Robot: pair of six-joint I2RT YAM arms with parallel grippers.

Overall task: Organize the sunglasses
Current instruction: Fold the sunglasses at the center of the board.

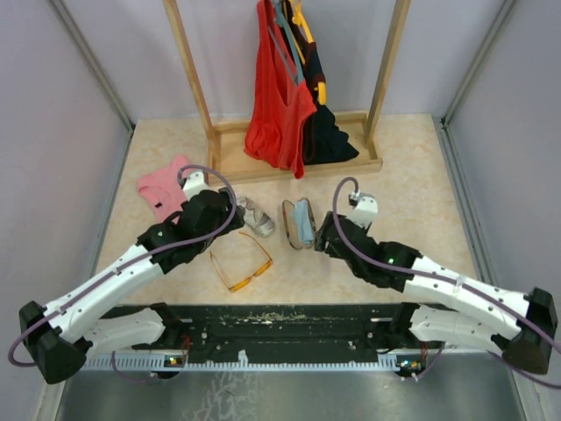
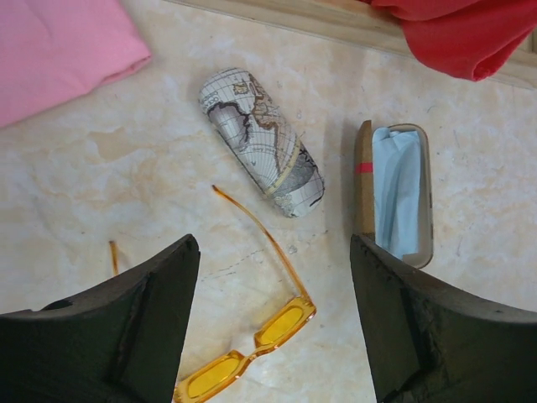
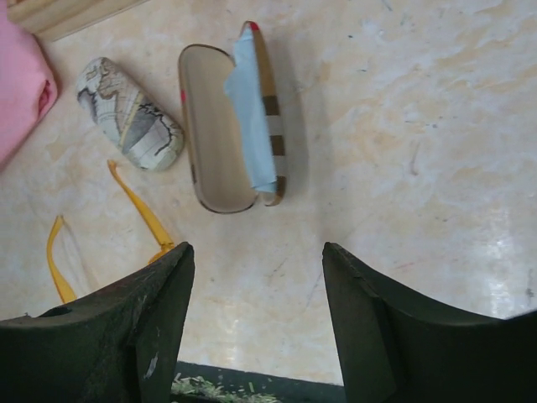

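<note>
The sunglasses [image 1: 241, 263] have an orange-yellow see-through frame, yellow lenses and unfolded arms. They lie flat on the table between the two arms. In the left wrist view the sunglasses [image 2: 252, 353] sit below and between my open fingers. My left gripper [image 2: 273, 243] is open and empty above them, and shows in the top view [image 1: 231, 210]. My right gripper [image 3: 257, 249] is open and empty, just right of an open brown case [image 3: 222, 117] that holds a light blue cloth [image 3: 252, 101]. Both sunglasses arms show left of it.
A closed map-print case [image 1: 257, 217] lies left of the open brown case [image 1: 299, 222]. A pink cloth [image 1: 165, 186] lies at the far left. A wooden rack base [image 1: 351, 164] with hanging red and dark garments [image 1: 279, 105] stands at the back.
</note>
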